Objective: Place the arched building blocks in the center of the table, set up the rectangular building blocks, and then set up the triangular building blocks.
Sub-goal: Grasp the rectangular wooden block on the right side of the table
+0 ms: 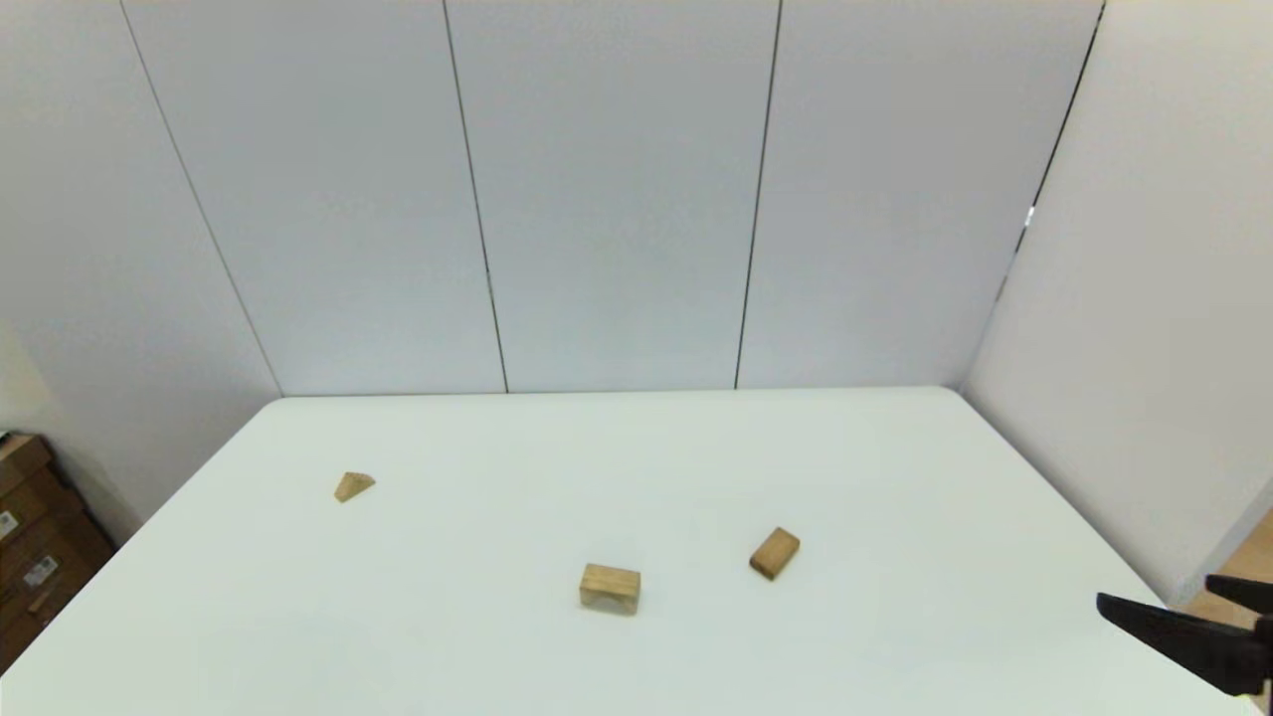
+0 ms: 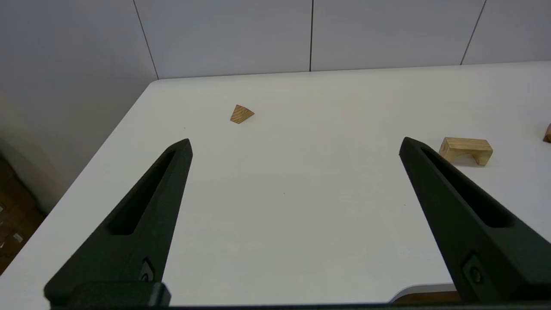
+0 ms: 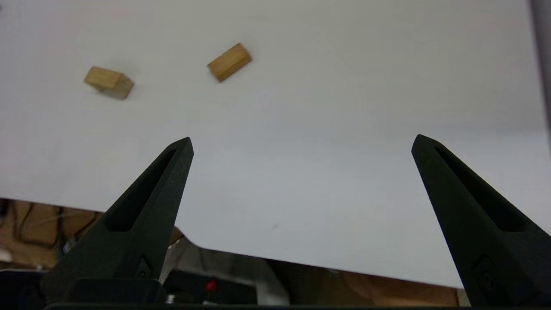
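The arched block (image 1: 610,588) stands on its two legs near the middle of the white table (image 1: 497,646); it also shows as the arched block (image 2: 466,150) and the arched block (image 3: 108,82). The rectangular block (image 1: 775,553) lies flat to its right, seen too as the rectangular block (image 3: 229,61). Far left lies the triangular block (image 1: 353,486), also the triangular block (image 2: 241,114). My right gripper (image 1: 1159,600) hovers open at the table's right front corner, right gripper (image 3: 301,144) empty. My left gripper (image 2: 295,144) is open and empty over the table's left front, out of the head view.
White wall panels (image 1: 617,199) close the table's far and right sides. Brown cardboard boxes (image 1: 35,542) stand on the floor beyond the left edge. The table's rounded front edge (image 3: 301,254) shows under the right gripper.
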